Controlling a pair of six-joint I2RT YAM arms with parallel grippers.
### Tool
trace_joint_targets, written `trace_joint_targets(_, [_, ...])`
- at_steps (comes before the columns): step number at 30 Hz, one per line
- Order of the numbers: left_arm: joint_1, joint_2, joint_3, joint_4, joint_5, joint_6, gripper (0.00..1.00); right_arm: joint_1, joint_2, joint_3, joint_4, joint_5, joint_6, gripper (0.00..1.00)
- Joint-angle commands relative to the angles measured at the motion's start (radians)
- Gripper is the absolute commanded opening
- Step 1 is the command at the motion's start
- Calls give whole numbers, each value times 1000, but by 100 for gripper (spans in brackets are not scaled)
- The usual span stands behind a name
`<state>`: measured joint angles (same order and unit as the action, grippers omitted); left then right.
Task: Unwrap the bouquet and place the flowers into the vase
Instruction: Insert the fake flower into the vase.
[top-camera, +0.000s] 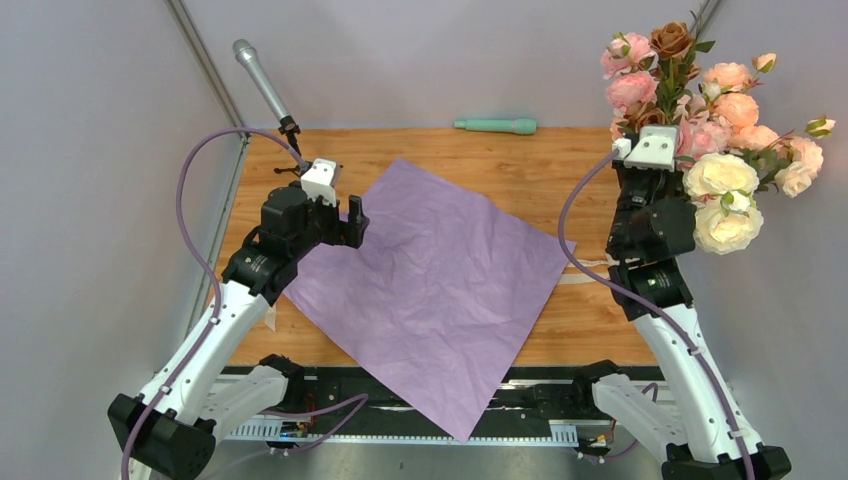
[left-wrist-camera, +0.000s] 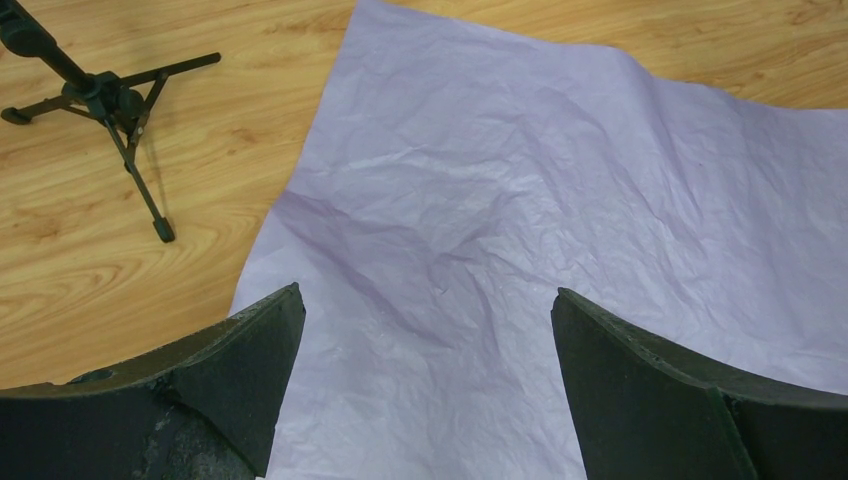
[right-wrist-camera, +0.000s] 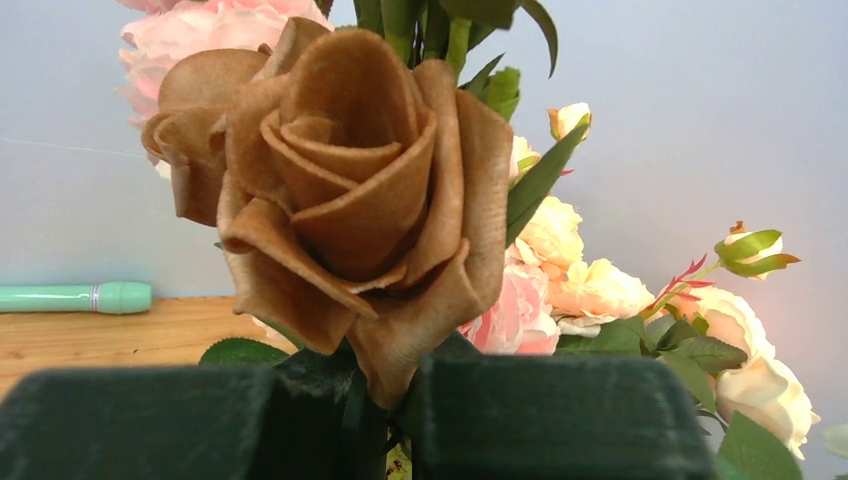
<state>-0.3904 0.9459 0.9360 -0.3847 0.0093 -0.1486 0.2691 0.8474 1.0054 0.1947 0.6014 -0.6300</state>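
The flowers (top-camera: 705, 130), unwrapped, rise at two o'clock over the desk (top-camera: 560, 165), only the brown roses' stem clenched in the right hand (right-wrist-camera: 400, 430). Lilac paper (top-camera: 440, 270) lies flat mid-desk; left hand (left-wrist-camera: 425, 380) released at nine o'clock. No vase in view; placing is nearly done.

I am working in a robot lab test booth. Plain pale grey wall panels (top-camera: 90, 120) are closing in a light wood-grain tabletop (top-camera: 580, 330), a silver microphone on a small black tripod (top-camera: 258, 78) is standing at upper left, and a slotted metal rail (top-camera: 560, 435) is running along the bottom edge.
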Motion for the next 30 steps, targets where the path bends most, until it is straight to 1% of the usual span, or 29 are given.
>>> trace_joint_targets(1, [4, -7, -3, 24, -3, 23, 100, -16, -5, -25, 7, 24, 44, 0])
trace_joint_targets(15, [3, -13, -8, 24, 8, 18, 100, -46, -11, -73, -18, 34, 95, 0])
trace_joint_targets(30, [3, -25, -12, 26, 18, 15, 100, -50, -7, -100, -32, 51, 122, 0])
